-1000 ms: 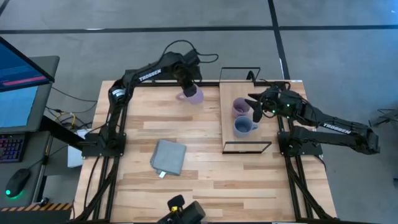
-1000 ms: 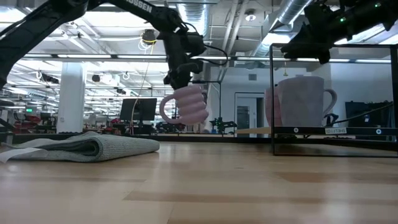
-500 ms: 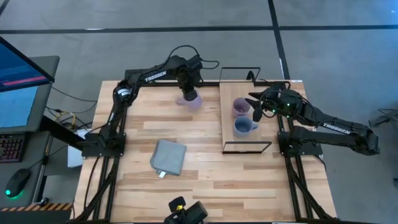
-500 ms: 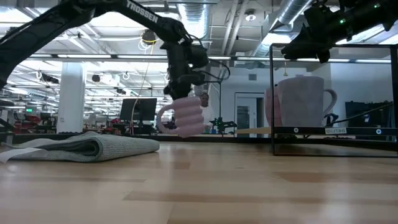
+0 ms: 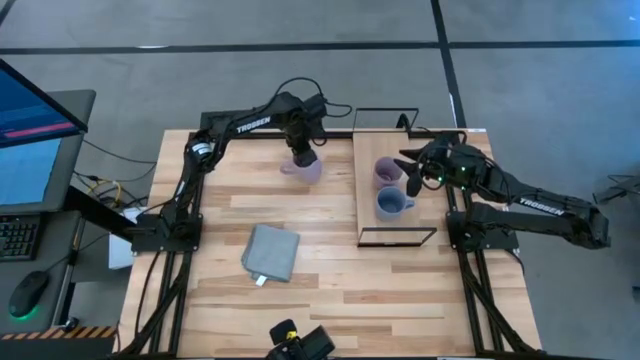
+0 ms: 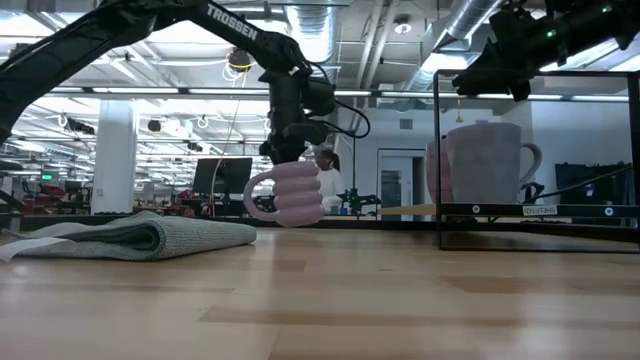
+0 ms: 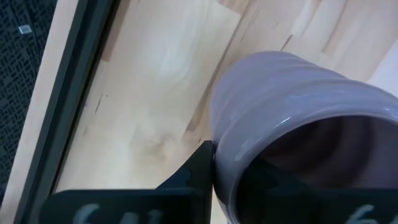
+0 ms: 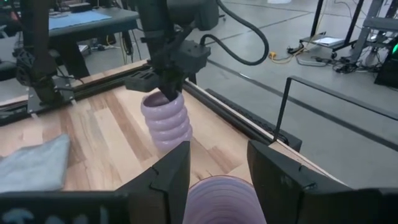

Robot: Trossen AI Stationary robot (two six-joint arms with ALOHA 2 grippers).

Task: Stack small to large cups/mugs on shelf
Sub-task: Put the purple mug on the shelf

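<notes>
We have lowered the ribbed lavender mug [image 5: 307, 168], clamped in the left gripper [image 5: 303, 152], tableward at 9 o'clock of the shelf [image 5: 366, 190] for release, while the right gripper [image 5: 412, 172] waits open-jawed, empty, above the shelved mugs.

Two lavender mugs [image 5: 305, 167] [image 5: 386, 171], one blue-grey mug [image 5: 392, 203], a grey cloth [image 5: 271, 251], striped wooden tabletop [image 5: 330, 270].

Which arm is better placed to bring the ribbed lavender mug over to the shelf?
Left. The left gripper is shut on the ribbed mug. The right gripper hangs open over the shelf above the two mugs there.
</notes>
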